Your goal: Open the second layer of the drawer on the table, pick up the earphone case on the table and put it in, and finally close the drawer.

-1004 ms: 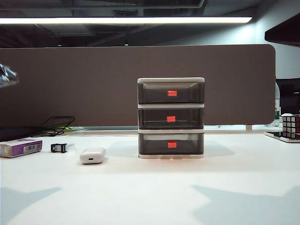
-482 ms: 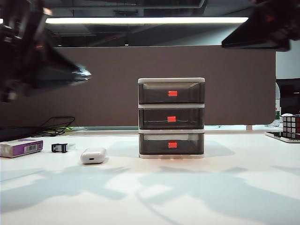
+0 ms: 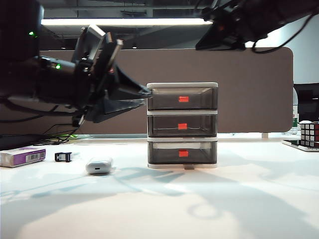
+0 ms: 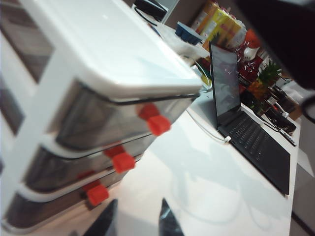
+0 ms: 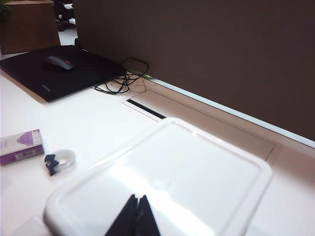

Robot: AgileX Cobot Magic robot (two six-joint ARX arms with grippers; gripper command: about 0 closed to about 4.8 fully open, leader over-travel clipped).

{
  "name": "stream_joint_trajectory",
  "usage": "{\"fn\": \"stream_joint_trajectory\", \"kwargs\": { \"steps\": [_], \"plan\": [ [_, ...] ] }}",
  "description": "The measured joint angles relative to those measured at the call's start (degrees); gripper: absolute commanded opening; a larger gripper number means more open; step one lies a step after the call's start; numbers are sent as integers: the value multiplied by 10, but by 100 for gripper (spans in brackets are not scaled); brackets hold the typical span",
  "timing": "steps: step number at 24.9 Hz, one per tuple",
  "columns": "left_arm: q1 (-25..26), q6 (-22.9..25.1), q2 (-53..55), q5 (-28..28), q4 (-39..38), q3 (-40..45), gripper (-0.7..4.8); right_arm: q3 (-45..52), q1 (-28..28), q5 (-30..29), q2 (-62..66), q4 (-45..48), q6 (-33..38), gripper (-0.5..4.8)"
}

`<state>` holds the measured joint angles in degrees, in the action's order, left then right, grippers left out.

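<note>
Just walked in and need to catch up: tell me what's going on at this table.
Nothing is handled yet. The left gripper, jaws slightly apart, hangs beside the top of the drawer. The right gripper, jaws together, hangs above the cabinet. All three layers are shut, including the second layer. The earphone case lies untouched on the table.

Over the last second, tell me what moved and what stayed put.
Both arms swung into view. The left gripper came in from the left, level with the drawer's top tier, fingers slightly parted. The right gripper, fingers together, now hangs above the cabinet's top. Neither holds anything. The second layer of the drawer is shut as before; the earphone case, purple-and-white box and black clip haven't moved on the table.
</note>
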<state>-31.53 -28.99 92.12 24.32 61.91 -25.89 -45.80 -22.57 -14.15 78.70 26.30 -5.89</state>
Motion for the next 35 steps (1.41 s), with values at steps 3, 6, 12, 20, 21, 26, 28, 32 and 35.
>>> {"fn": "stream_joint_trajectory", "kwargs": {
  "steps": [3,6,12,20,21,26,28,32,35],
  "plan": [
    [-24,17,0,-36,2,0,99,-31,0,-9,34,-1,-2,-4],
    [-65,31,0,-122,3,0,119,-63,0,-13,65,-1,-2,-4],
    [-143,-15,129,-278,182,-3,121,-92,0,-14,102,0,-22,-4],
    [-239,-155,224,-454,197,-77,122,-101,4,-13,113,0,-60,-4],
    [-244,-156,231,-463,198,-95,122,-101,4,-13,117,0,-62,-4],
    [-249,-173,264,-475,198,-150,193,-105,4,-23,135,-19,-63,-4],
    [-248,-181,272,-480,198,-157,199,-105,4,-24,135,-22,-64,-4],
    [-248,-191,274,-496,198,-155,272,-105,4,-25,136,-22,-66,-4],
    [-249,-191,274,-507,198,-155,271,-105,4,-26,138,-21,-75,-4]
  ]
}}
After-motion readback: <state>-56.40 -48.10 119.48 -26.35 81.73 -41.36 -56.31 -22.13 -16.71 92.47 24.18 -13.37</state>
